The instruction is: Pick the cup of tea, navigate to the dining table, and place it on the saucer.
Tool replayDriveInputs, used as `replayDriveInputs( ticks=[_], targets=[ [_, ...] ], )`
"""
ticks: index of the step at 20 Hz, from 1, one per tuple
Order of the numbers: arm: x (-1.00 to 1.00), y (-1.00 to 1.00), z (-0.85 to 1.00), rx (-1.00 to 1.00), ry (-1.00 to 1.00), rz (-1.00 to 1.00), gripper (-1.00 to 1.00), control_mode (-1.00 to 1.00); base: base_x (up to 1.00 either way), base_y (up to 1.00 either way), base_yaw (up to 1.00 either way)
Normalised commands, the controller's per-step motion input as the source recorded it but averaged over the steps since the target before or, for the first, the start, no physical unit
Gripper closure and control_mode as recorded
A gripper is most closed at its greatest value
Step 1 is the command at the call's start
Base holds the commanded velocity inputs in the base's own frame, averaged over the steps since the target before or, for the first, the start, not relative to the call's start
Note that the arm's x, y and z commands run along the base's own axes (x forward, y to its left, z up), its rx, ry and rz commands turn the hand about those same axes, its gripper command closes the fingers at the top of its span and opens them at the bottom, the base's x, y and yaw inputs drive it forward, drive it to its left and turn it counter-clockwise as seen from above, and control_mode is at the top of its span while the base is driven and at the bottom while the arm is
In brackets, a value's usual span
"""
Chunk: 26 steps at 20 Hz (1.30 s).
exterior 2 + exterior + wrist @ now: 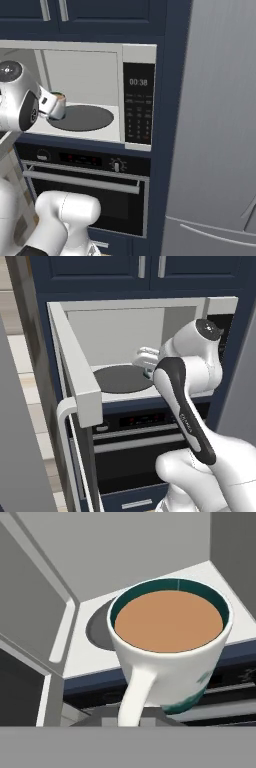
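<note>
The cup of tea (170, 622) is a white mug with a teal pattern, full of brown liquid, and its handle points toward the hand camera. It hangs just above the front lip of the open microwave's floor (95, 657). My gripper (144, 360) reaches into the microwave mouth and is shut on the cup of tea (58, 98). In the right base view the gripper (50, 107) sits at the left end of the cavity, beside the dark turntable (82, 117). The dining table and the saucer are out of view.
The microwave door (75, 371) stands swung open to the left. Its control panel (138, 102) is on the right. A black oven (135, 451) sits below, navy cabinets (125, 271) above, and a grey fridge (215, 125) to the right.
</note>
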Motion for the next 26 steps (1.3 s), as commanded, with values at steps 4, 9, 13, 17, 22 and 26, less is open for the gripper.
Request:
replayDriveInputs(
  ticks=[4, 9, 13, 17, 22, 26],
  targets=[
    [-0.30, 0.00, 0.00, 0.00, -0.02, 0.00, 1.00, -1.00, 0.00, 0.00, 0.00],
    [-0.08, 0.00, 0.00, 0.00, 0.00, 0.00, 1.00, 1.00, -0.02, 0.04, 0.00],
    [0.00, 0.00, 0.00, 0.00, 0.00, 0.00, 1.00, 1.00, -0.45, 0.01, -0.18],
    [0.00, 0.00, 0.00, 0.00, 0.00, 0.00, 1.00, 1.00, -0.57, 0.00, -0.38],
    [0.00, 0.00, 0.00, 0.00, 0.00, 0.00, 1.00, 1.00, -0.61, 0.00, -0.45],
    [0.00, 0.00, 0.00, 0.00, 0.00, 0.00, 1.00, 1.00, -0.59, 0.00, -0.56]
  ],
)
